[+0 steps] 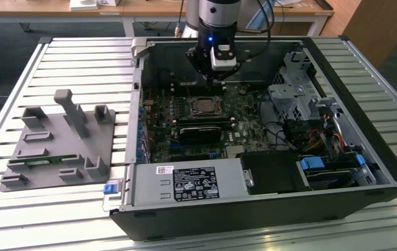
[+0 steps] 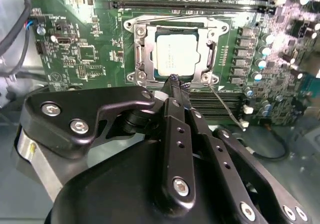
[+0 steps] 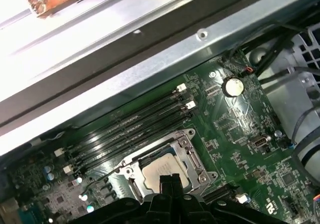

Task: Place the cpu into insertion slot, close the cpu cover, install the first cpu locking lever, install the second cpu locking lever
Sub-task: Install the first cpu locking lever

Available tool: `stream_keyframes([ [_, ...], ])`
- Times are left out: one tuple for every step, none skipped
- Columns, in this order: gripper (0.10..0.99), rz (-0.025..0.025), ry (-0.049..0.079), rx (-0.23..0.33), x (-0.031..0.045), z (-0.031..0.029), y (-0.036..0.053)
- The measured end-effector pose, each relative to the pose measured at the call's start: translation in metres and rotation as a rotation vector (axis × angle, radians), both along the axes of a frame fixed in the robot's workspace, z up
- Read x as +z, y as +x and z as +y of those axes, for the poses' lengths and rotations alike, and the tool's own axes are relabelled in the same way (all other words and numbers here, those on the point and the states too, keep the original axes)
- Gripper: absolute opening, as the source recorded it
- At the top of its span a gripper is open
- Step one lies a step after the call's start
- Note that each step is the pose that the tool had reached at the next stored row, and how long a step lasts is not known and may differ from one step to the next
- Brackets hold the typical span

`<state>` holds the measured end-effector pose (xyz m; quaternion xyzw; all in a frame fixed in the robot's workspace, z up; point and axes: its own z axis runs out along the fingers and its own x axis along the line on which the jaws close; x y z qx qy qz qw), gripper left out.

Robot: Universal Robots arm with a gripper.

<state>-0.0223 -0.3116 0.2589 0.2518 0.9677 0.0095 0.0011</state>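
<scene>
The cpu (image 2: 175, 52) lies flat in the insertion slot (image 2: 134, 25) on the green board, its pale metal face up. The silver cpu cover (image 2: 143, 52) is down around it as a frame. A thin wire locking lever (image 2: 226, 106) sticks out loose from one socket corner, away from the frame. My gripper (image 2: 173, 78) is shut with nothing in it, fingertips pressed together just above the socket's edge. In the first wrist view the gripper (image 3: 170, 178) hovers over the cpu (image 3: 159, 170), with the lever (image 3: 100, 178) off to one side. The exterior view has the gripper (image 1: 216, 79) just behind the socket (image 1: 202, 106).
Long black memory slots (image 3: 130, 129) run beside the socket. The metal case wall (image 3: 150, 59) rises close behind them. A black module (image 1: 200, 133) lies in front of the socket, a drive cage (image 1: 292, 99) with cables at the exterior view's right. A grey fixture plate (image 1: 59, 141) stands outside the case.
</scene>
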Motion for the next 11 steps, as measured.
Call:
stream_keyframes([
  [0.106, 0.0, 0.0, 0.011, 0.0, 0.0, 0.0],
  [0.106, 0.0, 0.0, 0.023, 0.0, 0.0, 0.0],
  [0.106, 0.0, 0.0, 0.035, 0.0, 0.0, 0.0],
  [0.106, 0.0, 0.0, 0.047, 0.0, 0.0, 0.0],
  [0.106, 0.0, 0.0, 0.06, 0.0, 0.0, 0.0],
  [0.106, 0.0, 0.0, 0.072, 0.0, 0.0, 0.0],
  [0.106, 0.0, 0.0, 0.084, 0.0, 0.0, 0.0],
  [0.106, 0.0, 0.0, 0.096, 0.0, 0.0, 0.0],
  [0.106, 0.0, 0.0, 0.107, 0.0, 0.0, 0.0],
  [0.106, 0.0, 0.0, 0.12, 0.0, 0.0, 0.0],
  [0.106, 0.0, 0.0, 0.132, 0.0, 0.0, 0.0],
])
